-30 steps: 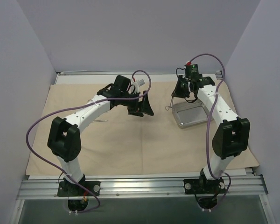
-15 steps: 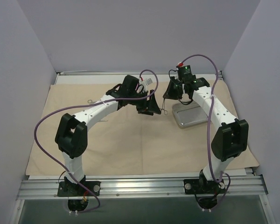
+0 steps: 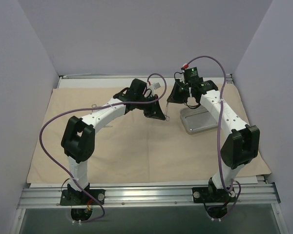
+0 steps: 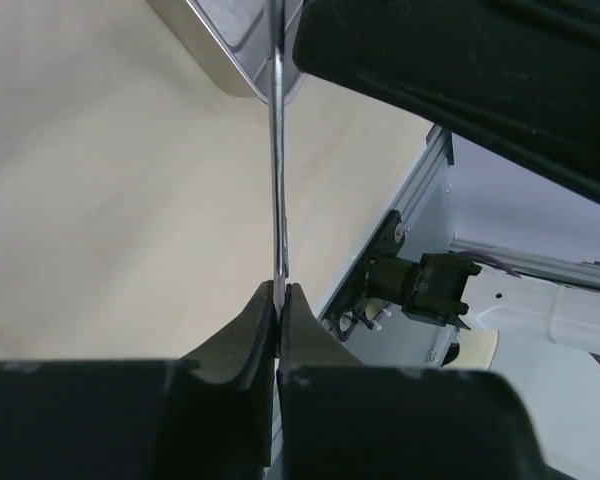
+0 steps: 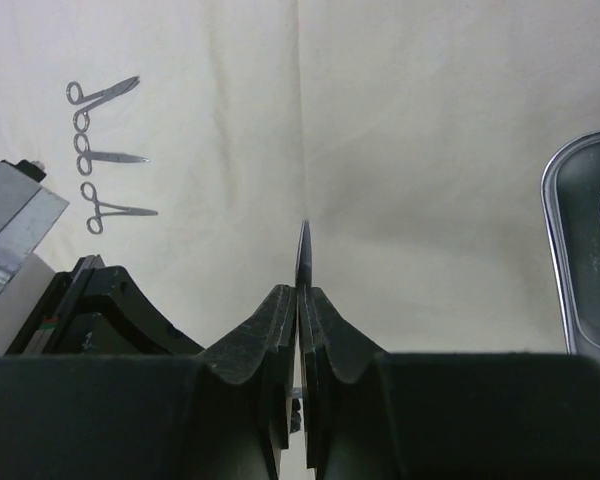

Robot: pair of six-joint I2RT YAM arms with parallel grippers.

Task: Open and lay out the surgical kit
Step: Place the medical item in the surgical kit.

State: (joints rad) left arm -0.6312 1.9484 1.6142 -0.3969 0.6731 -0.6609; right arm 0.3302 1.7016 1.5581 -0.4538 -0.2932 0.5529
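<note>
Left pincer (image 4: pixel 278 300): I pinch the instrument (image 4: pixel 277 160) by its shaft, likely receiving it.
Right pincer (image 5: pixel 301 300): pinching its tip above the cloth wrap (image 5: pixel 430 120), offering it.

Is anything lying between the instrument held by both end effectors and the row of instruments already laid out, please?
Nothing visible: bare cloth separates the held instrument from the three laid-out instruments; the steel tray lies on the other side.
</note>
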